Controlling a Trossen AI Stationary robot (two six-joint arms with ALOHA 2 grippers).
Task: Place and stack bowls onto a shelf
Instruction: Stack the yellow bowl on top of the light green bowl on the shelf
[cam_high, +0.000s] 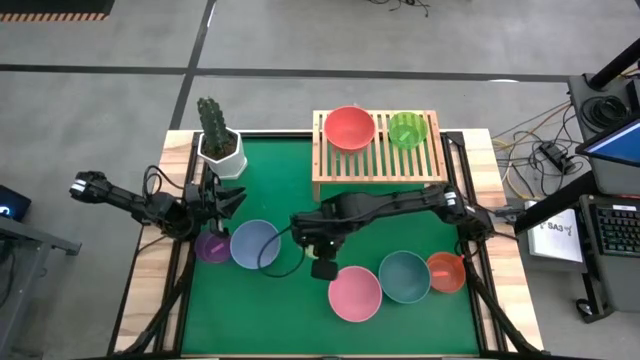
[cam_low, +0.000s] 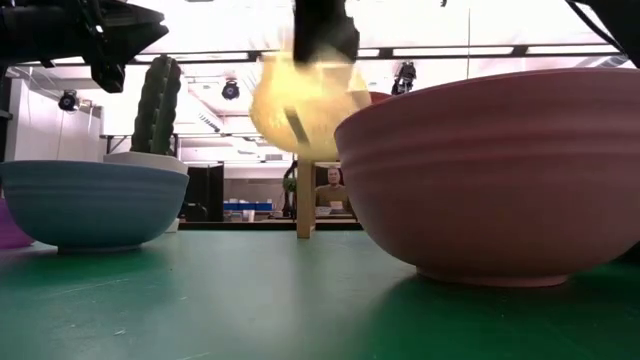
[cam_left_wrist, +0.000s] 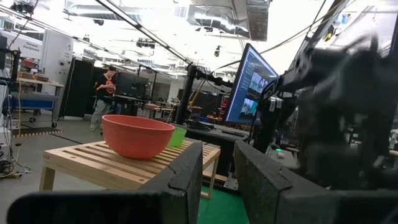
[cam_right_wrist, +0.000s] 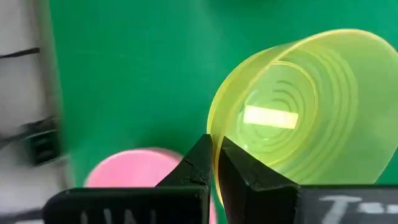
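From the left: the left gripper waits with fingers parted near the cactus pot, above the purple bowl and blue bowl. Mid-table, the right gripper pinches the yellow-green bowl by its rim, clear of the mat. That thin edge hold could slip, dropping it. The shelf stands beyond, holding the red-pink bowl and green bowl.

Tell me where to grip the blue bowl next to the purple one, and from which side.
Grip the blue bowl by its thin rim, coming straight down from above. It sits upright with its mouth open, so one finger can go inside the wall and one outside. Take the rim on the side away from the purple bowl, which sits close beside it.
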